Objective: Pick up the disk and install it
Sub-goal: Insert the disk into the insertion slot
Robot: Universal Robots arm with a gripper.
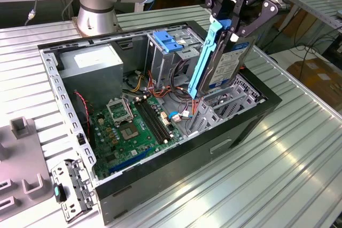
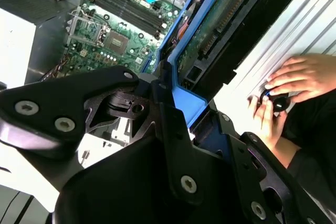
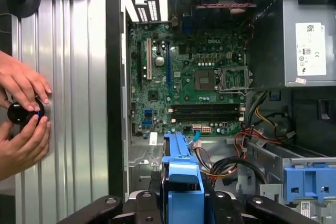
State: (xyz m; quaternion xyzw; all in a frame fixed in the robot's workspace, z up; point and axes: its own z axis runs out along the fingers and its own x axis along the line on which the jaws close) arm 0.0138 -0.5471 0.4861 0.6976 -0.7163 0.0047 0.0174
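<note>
A ribbed metal table [image 1: 299, 148] is seen carrying an open computer case [image 1: 224, 142], with the arm's base [image 1: 96, 9] mounted behind it. Past the table's edge, at the exterior view's right, a floor with a cardboard box [image 1: 318, 78] and loose cables is shown. In the first wrist view a person's hands [image 3: 21, 85] are laid on the table beside the case, closed around a small black round object [image 3: 20, 113] that cannot be identified.

The gripper's upper part is cut off by the frame edge in the exterior view, and in both wrist views the near end of the disk is blocked by its dark links. Whether the disk's lower end touches the drive cage cannot be told.

The gripper [image 1: 231, 29] is clamped on the upper end of the disk [image 1: 227, 65], which is held over the end of the case toward the exterior view's right. The disk's long axis is set steeply, slightly tilted, with the lower end pointed down into the case. Its labelled face is turned toward the exterior view's right, and a blue rail [image 1: 202, 62] is carried along the opposite edge. Its green circuit side [image 2: 220, 19] is seen in the second wrist view.
</note>
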